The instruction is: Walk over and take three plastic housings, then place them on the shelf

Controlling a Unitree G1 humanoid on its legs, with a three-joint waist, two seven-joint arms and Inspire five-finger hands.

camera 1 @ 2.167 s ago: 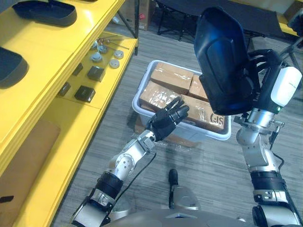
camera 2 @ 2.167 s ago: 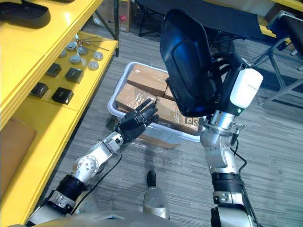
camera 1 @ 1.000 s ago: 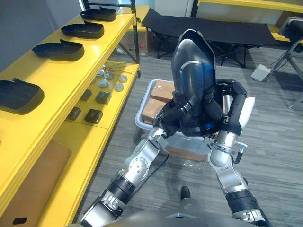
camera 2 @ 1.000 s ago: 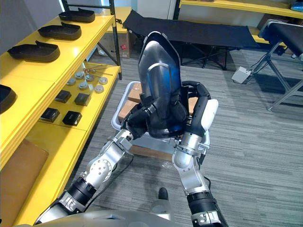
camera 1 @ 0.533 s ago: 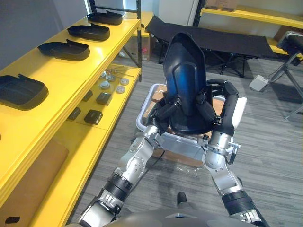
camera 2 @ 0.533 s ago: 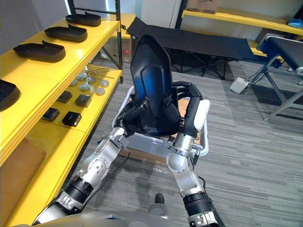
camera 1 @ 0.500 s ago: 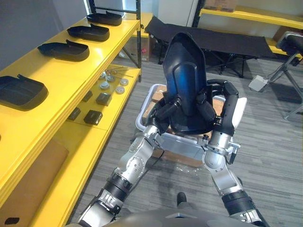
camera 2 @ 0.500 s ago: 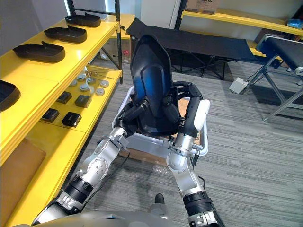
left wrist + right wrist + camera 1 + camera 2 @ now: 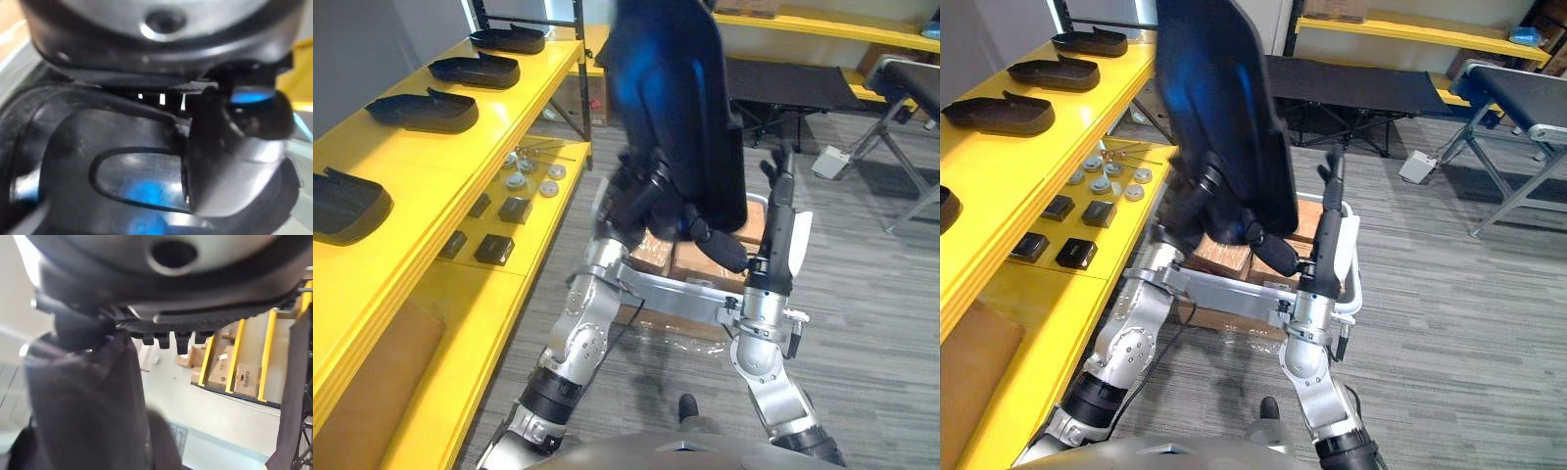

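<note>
A large black plastic housing [image 9: 671,98] is raised upright in front of me, beside the yellow shelf [image 9: 460,171]. My left hand [image 9: 641,196] is shut on its lower part, fingers curled round the edge. In the left wrist view the thumb [image 9: 220,161] presses on the housing's glossy inner face [image 9: 127,181]. My right hand [image 9: 781,171] stands just right of the housing, fingers straight and pointing up, not touching it. Its thumb [image 9: 88,396] has nothing against it in the right wrist view.
Several black housings [image 9: 409,110] lie in a row on the shelf's top board. Small dark and round parts [image 9: 514,208] sit on the lower board. A white bin [image 9: 675,294] of cardboard boxes stands on the floor below my hands. A black cot [image 9: 803,83] is behind.
My right hand has let go of the housing and straightened its fingers. My left hand has lifted the housing higher and to the left, toward the shelf.
</note>
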